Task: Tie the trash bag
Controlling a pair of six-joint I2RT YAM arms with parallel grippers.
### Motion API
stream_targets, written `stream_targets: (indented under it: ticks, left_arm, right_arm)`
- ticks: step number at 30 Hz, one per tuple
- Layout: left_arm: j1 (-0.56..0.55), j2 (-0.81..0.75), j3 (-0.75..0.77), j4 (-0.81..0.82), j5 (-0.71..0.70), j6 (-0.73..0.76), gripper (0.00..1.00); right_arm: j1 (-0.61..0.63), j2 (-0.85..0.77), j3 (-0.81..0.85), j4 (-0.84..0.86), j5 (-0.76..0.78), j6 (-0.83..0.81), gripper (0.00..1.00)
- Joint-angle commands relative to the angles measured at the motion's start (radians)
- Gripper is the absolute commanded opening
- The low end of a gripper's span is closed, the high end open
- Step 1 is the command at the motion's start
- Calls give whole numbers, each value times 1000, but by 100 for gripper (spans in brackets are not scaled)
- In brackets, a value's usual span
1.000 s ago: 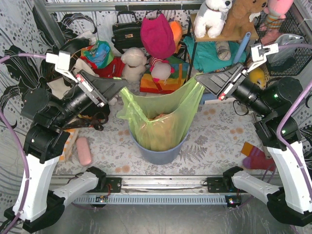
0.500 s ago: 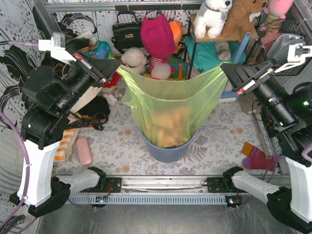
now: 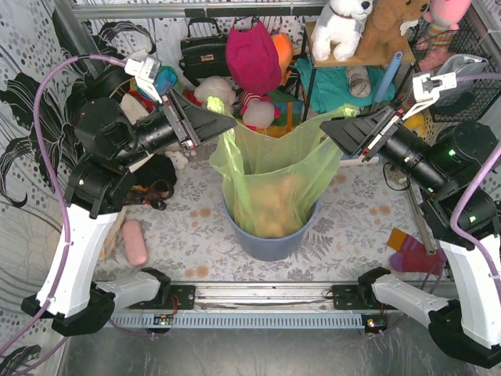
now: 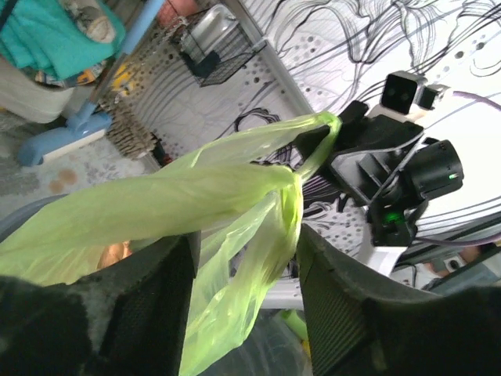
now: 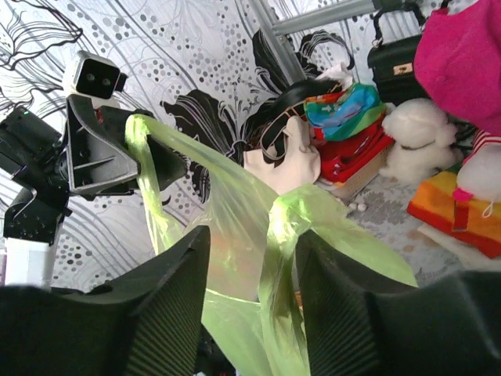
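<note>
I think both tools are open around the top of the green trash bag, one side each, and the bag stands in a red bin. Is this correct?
Not fully. The bin is blue-grey, not red; the top external view shows it. The rest is right: the left tool and the right tool are each open around one top side of the trash bag, which stands in the bin.

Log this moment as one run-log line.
stage: pre-knot | left fingers: open around trash bag rim | right fingers: open around opposite rim | bag: base in bin, top stretched between arms, untied
</note>
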State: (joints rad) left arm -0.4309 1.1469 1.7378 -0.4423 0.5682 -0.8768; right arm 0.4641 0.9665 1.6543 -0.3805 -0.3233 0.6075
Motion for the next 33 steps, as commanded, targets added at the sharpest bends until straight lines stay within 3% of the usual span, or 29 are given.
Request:
stream_targets:
  ticks: [1,4,10,16,19,25,33]
  left_arm:
    - [4,-42,72,-111,16,94,64]
    - [3,-28,135,-191,-32,135,68]
    - [4,-7,184,-181,-40,136,70]
    - [4,19,184,-186,-51,147,70]
    - [4,24,178,-207,-95,172,69]
    - [3,48,181,-187,-82,165,62]
    - [4,58,182,-149,-71,150,45]
  right_arm:
    - [1,-21,10,12,-60,0,51]
    - [1,-19,32,-20,-46,-6,55]
    - [0,-2,89,-46,-40,-19,58]
    - [1,7,115,-72,8,-45,57]
    - [0,1,112,-107,102,-62,54]
    - [1,-3,107,-123,154,-73,45]
    - [1,-10,96,-123,164,-74,44]
